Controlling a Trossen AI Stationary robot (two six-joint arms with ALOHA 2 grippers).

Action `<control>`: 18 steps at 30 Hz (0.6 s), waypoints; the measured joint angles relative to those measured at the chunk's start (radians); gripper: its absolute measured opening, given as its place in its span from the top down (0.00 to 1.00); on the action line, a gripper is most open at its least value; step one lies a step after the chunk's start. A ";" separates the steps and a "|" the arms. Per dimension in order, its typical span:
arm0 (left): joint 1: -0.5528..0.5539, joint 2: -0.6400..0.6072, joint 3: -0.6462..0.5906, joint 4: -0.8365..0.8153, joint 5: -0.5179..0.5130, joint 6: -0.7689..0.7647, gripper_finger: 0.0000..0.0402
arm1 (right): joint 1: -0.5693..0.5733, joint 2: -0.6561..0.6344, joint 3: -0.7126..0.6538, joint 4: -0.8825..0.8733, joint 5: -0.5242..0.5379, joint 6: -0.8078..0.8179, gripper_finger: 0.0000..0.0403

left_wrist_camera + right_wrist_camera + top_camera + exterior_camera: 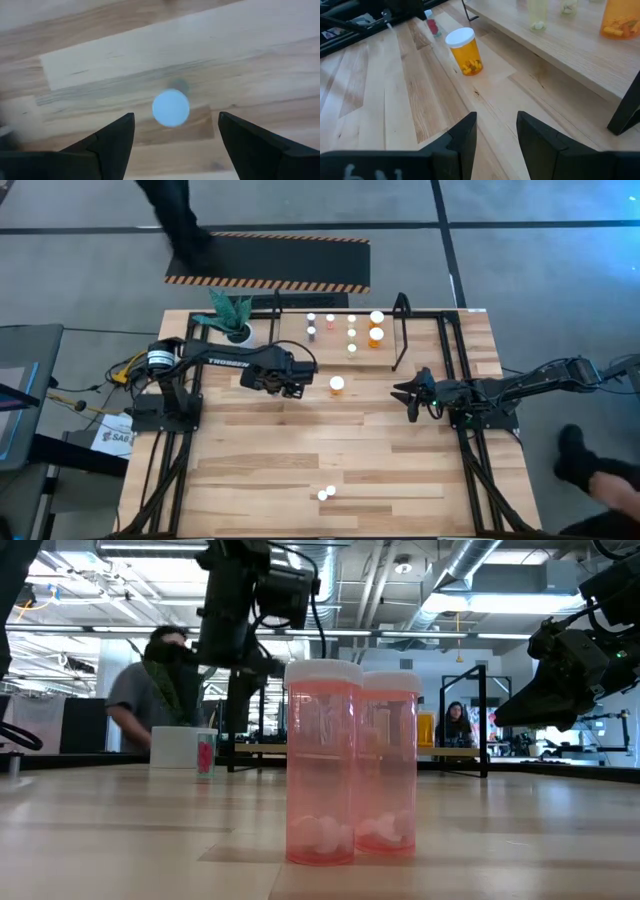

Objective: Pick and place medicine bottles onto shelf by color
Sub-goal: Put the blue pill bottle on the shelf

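Jaws apart over seemingly upright bottle

Probably lab: exposed ceiling ducts

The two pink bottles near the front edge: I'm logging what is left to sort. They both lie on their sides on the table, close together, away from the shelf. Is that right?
Not quite. The two pink bottles stand upright, white caps on top, as the low view shows. The rest holds: they are close together on the table, well away from the shelf.
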 joint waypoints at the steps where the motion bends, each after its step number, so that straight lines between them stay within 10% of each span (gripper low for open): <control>1: 0.003 0.000 -0.015 0.015 0.001 -0.001 0.32 | 0.000 0.000 0.000 0.000 0.000 0.000 0.60; 18: 0.022 0.001 -0.181 0.230 0.006 -0.021 0.32 | 0.000 0.000 0.000 0.000 0.000 0.000 0.60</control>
